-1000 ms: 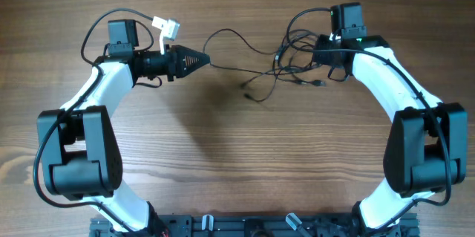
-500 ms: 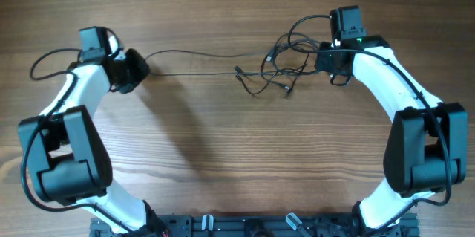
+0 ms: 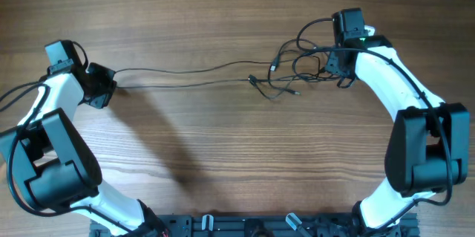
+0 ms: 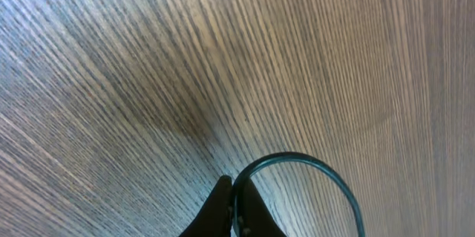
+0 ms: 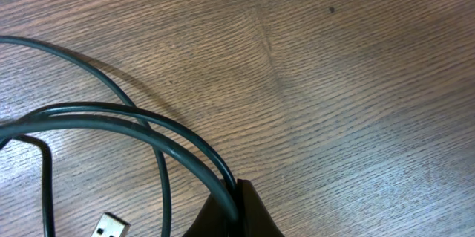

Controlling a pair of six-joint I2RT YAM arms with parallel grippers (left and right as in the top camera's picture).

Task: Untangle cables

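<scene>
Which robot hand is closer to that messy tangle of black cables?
Right. The right hand grips loops at the edge of the tangle; the left hand is far across, holding a stretched-out cable.

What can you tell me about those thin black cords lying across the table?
The cords are thin, black, rubbery-looking, resting on the wooden table. Two long strands run from the left gripper, shut on them, to a loose tangle of loops by the right gripper, shut on a loop there. Small plug ends lie free, one silver-tipped.

Matt, finely grained wood table (image 3: 223,155); smooth, glossy black cables (image 4: 293,155); white plastic arms (image 3: 386,85)
</scene>
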